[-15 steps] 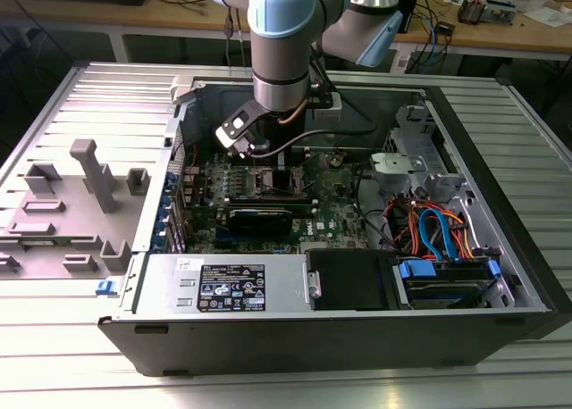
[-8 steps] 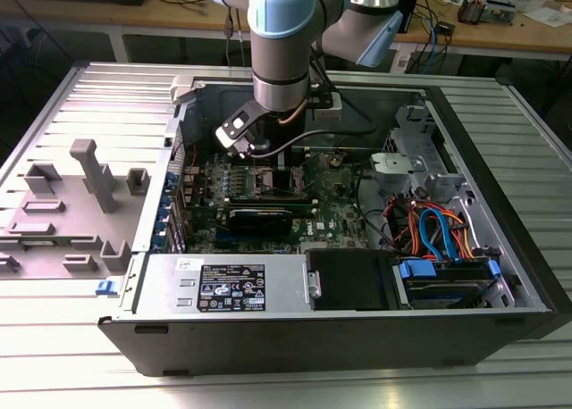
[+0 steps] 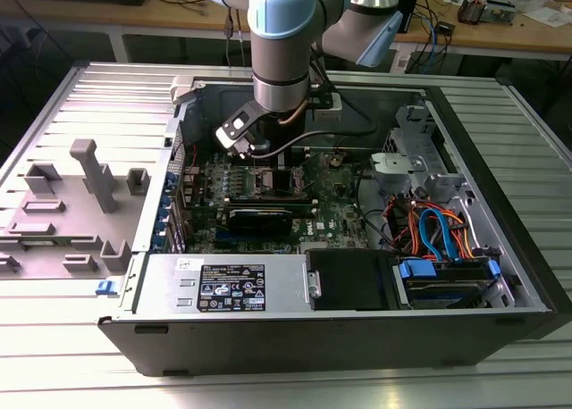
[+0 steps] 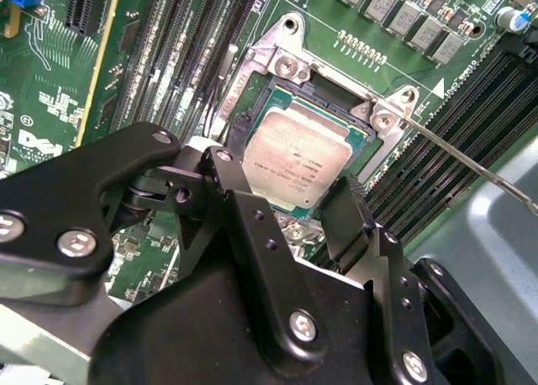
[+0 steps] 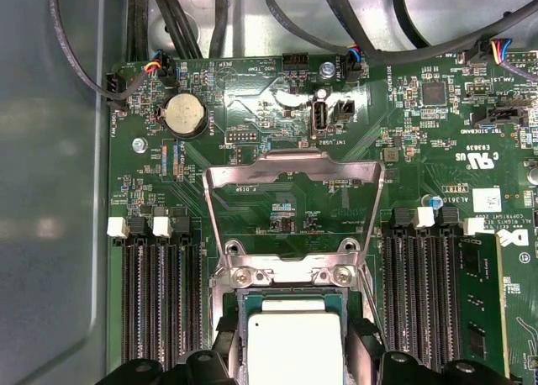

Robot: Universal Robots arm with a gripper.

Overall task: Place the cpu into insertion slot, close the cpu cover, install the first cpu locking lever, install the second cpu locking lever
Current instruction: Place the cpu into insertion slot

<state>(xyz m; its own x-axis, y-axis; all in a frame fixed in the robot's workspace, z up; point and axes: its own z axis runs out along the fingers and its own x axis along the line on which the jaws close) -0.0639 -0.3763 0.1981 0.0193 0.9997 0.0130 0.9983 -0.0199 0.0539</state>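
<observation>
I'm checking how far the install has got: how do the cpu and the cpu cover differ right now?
The cpu is a solid square with a pale silvery top. The cpu cover is a thin metal frame, and green board shows through its open window. The cpu lies within the rim of the insertion slot, while the cpu cover is swung open, away from the slot and not closed over the cpu. Both are roughly square and silvery metal.

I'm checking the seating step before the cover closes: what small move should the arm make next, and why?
Probably a short straight lift of the pincer, leaving the cpu behind. In the second wrist view the cpu looks level inside the insertion slot with the pincer straddling it; in the first wrist view the cpu cover stands open, and the pincer blocks its closing path.
</observation>
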